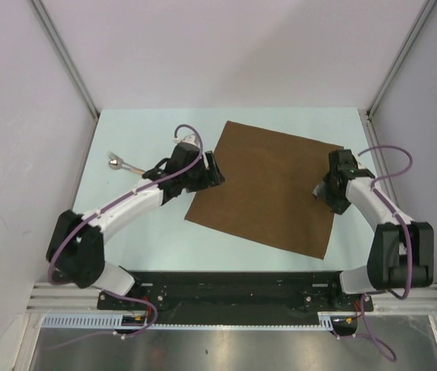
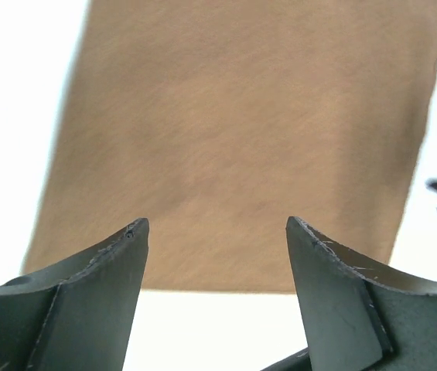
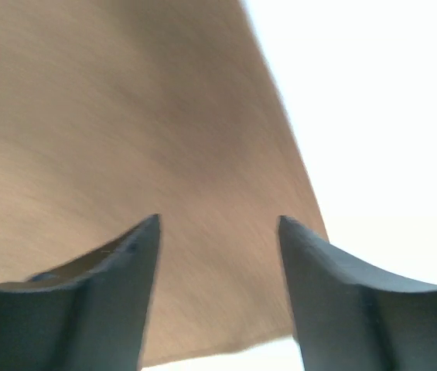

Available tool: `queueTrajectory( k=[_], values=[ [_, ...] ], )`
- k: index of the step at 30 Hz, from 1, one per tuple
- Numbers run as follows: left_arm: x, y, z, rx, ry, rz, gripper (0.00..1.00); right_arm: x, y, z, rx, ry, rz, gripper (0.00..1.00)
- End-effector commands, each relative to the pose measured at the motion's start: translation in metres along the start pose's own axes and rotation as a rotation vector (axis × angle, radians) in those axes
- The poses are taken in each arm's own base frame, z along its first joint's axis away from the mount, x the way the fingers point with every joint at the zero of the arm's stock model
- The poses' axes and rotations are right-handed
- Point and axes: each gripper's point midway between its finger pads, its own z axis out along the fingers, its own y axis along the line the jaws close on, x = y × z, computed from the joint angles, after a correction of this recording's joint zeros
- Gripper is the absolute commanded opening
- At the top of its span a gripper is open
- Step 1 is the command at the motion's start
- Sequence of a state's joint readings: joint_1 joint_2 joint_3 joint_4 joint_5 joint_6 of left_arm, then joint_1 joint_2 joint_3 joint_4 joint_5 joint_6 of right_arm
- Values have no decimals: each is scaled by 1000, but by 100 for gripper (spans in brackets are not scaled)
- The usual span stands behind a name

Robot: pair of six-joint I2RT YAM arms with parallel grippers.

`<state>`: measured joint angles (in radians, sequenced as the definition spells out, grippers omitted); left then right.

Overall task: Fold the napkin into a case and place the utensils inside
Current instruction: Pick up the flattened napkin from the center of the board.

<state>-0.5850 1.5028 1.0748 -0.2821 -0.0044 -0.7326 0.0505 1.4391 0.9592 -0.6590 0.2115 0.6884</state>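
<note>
— Where is the napkin?
— I see the napkin (image 1: 268, 189) lying flat and unfolded at the centre of the top view, a dark-brown square turned slightly on the pale table (image 1: 148, 232).
— And the utensils?
— The utensils (image 1: 116, 162) lie at the middle left of the frame, well apart from the napkin. I can make out a shiny rounded head and a thin handle.
— Your grippers?
— My left gripper (image 1: 218, 171) sits at the napkin's left edge, my right gripper (image 1: 320, 191) at its right edge. Each wrist view shows the fingers (image 2: 110, 263) spread apart with nothing between them and brown cloth beyond.
</note>
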Motion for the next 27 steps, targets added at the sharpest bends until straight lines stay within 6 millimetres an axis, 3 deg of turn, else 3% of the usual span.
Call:
queueTrajectory(
  k=[1,2,4,9,12,19,25,27],
  values=[
    [43,62,-26,-183,61,-11,75,85,-74,-18,248,211,150,62],
    [46,64,-29,-176,57,-21,74,106,-86,-18,276,247,178,61],
    [53,69,-33,-162,34,-42,72,114,-91,-25,245,231,225,58],
    [59,86,-35,-198,16,-54,68,117,-109,-29,225,132,297,53],
    [60,92,-34,-210,19,-59,68,114,-108,-29,188,104,309,52],
    [56,103,-37,-234,2,-84,66,141,-101,-13,155,186,301,38],
    [52,112,-39,-257,-12,-101,71,139,-97,-7,175,173,264,35],
    [52,114,-39,-257,-8,-108,73,142,-99,-7,193,185,254,23]
  ],
)
